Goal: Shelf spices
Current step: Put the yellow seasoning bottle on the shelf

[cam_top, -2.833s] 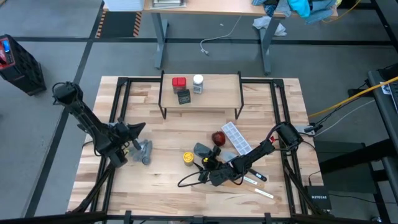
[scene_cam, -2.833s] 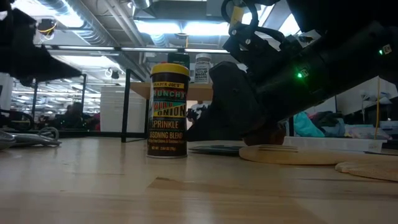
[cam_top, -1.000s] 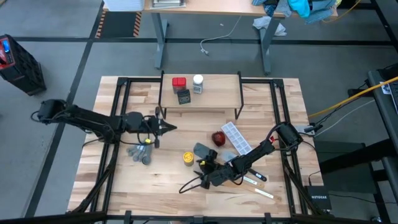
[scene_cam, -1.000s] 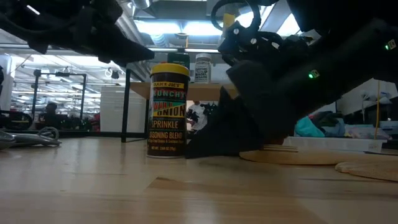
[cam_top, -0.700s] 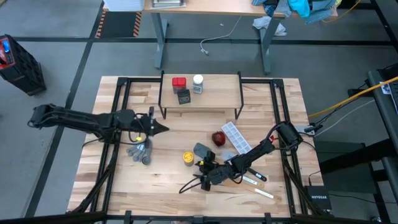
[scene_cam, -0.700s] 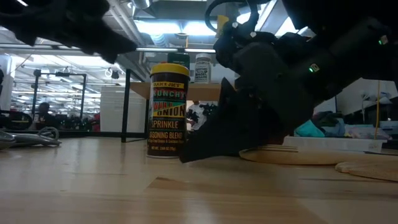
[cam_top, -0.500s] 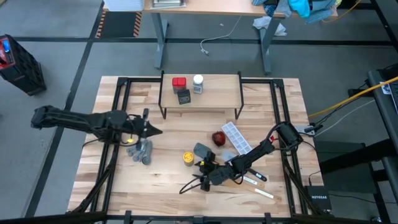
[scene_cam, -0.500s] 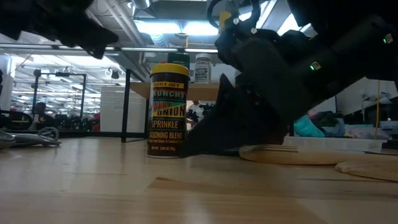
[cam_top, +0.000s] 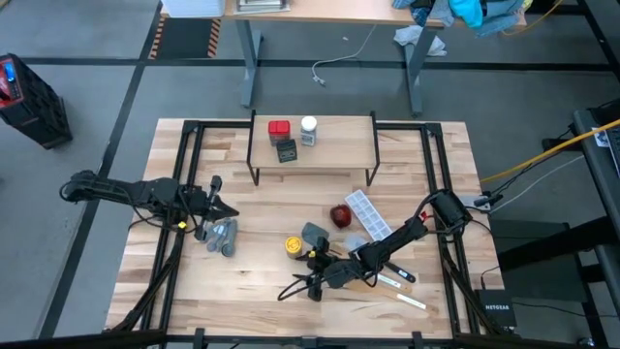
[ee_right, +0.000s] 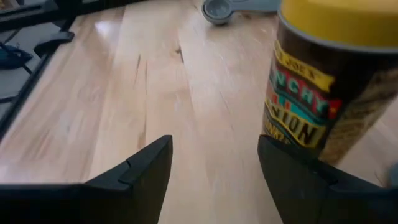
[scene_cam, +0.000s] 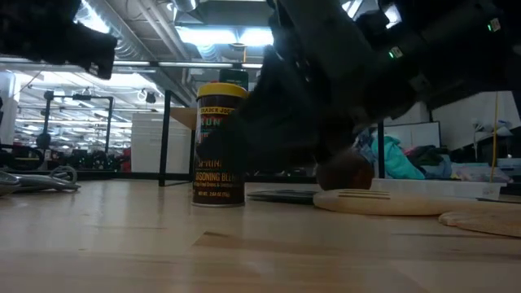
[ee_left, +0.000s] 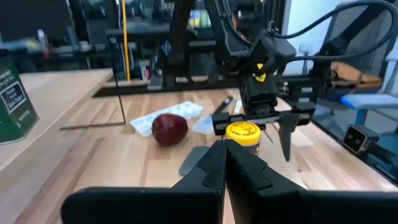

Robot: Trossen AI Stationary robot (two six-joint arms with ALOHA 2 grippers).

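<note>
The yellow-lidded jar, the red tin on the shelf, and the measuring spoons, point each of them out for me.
yellow-lidded jar (scene_cam: 220, 146), low view, on its label left of the dark gripper.
red tin (cam_top: 279, 128), high view, on its top face.
measuring spoons (cam_top: 224, 237), high view, on the grey bowls.

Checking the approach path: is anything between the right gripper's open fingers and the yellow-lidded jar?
No. In the right wrist view only bare tabletop lies between the right gripper and the yellow-lidded jar, which stands just ahead, off to one side.
</note>
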